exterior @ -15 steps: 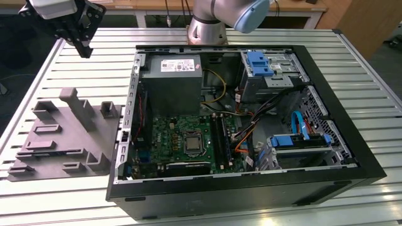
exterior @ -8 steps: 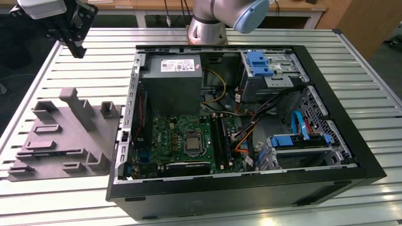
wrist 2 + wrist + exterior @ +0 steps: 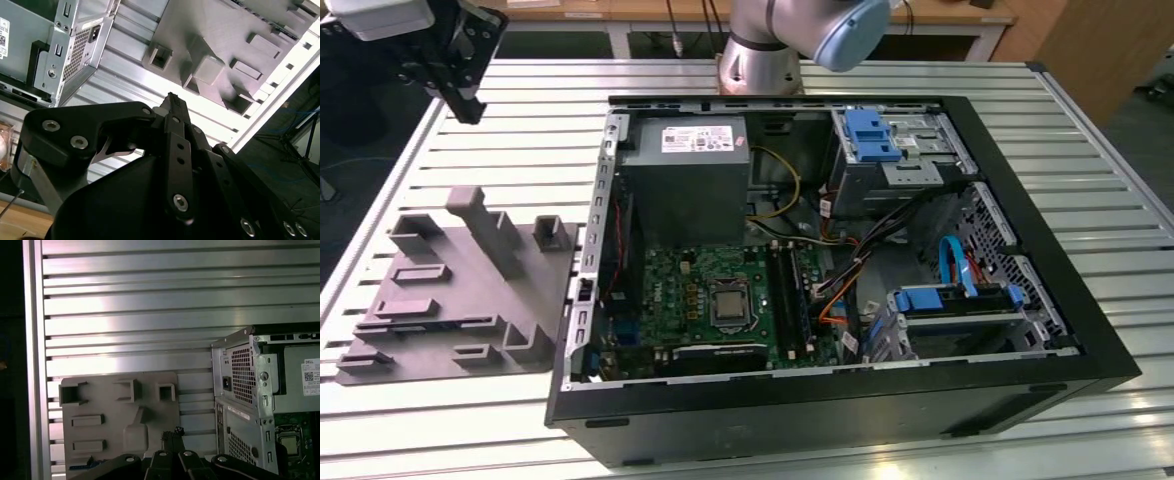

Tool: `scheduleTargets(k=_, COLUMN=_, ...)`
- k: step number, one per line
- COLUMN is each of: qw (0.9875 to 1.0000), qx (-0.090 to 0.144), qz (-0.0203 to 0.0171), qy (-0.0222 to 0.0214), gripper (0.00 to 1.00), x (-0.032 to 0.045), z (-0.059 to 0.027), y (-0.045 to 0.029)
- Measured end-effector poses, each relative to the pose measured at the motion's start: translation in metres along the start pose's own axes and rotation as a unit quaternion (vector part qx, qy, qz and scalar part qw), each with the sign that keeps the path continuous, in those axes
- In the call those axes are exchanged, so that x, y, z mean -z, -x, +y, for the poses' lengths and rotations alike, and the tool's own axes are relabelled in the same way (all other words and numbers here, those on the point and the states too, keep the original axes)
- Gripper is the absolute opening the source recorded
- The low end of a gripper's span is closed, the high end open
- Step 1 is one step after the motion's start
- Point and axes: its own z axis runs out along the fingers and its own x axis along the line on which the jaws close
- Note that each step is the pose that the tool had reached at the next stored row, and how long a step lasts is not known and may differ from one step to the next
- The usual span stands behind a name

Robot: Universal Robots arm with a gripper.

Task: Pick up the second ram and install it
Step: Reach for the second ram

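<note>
My gripper (image 3: pixel 467 108) hangs high over the far edge of the grey moulded fixture plate, on the exterior view's left. Both wrist views show its black fingers pressed together at the tips (image 3: pixel 173 100), shut, with nothing showing between them. The gripper (image 3: pixel 173 433) points down toward the fixture plate (image 3: pixel 100 400). A narrow dark strip (image 3: pixel 82 466) lying in the plate's long holder may be the second ram; I cannot tell for sure. The open computer case (image 3: pixel 1067 300) holds the green board (image 3: pixel 680 290) with its long black slots (image 3: pixel 787 285).
The case's perforated rear wall (image 3: pixel 240 375) and the grey power supply (image 3: pixel 683 170) stand beside the plate. Raised blocks and a tall ramp (image 3: pixel 483 225) stick up from the plate. The slatted aluminium table (image 3: pixel 125 300) extends around both. Cables and blue drive brackets (image 3: pixel 954 300) fill the case's other side.
</note>
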Motion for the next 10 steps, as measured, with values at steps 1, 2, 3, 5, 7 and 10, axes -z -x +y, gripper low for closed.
scheduleTargets(k=1, qw=1.0, qx=0.0, qz=0.0, qy=0.0, gripper=0.1, x=0.0, z=-0.0001, y=-0.0017)
scheduleTargets(k=2, qw=1.0, qx=0.0, qz=0.0, qy=0.0, gripper=0.1, x=0.0001, z=-0.0003, y=-0.0036)
scheduleTargets(k=3, qw=1.0, qx=0.0, qz=0.0, qy=0.0, gripper=0.1, x=0.0, z=-0.0004, y=-0.0051)
scheduleTargets(k=5, qw=1.0, qx=0.0, qz=-0.0001, qy=0.0, gripper=0.1, x=0.0001, z=-0.0007, y=-0.0081)
scheduleTargets(k=7, qw=1.0, qx=0.0, qz=0.0, qy=0.0, gripper=0.1, x=0.0001, z=-0.0009, y=-0.0115)
scheduleTargets(k=10, qw=1.0, qx=0.0, qz=-0.0001, qy=0.0001, gripper=0.1, x=0.0001, z=-0.0013, y=-0.0169)
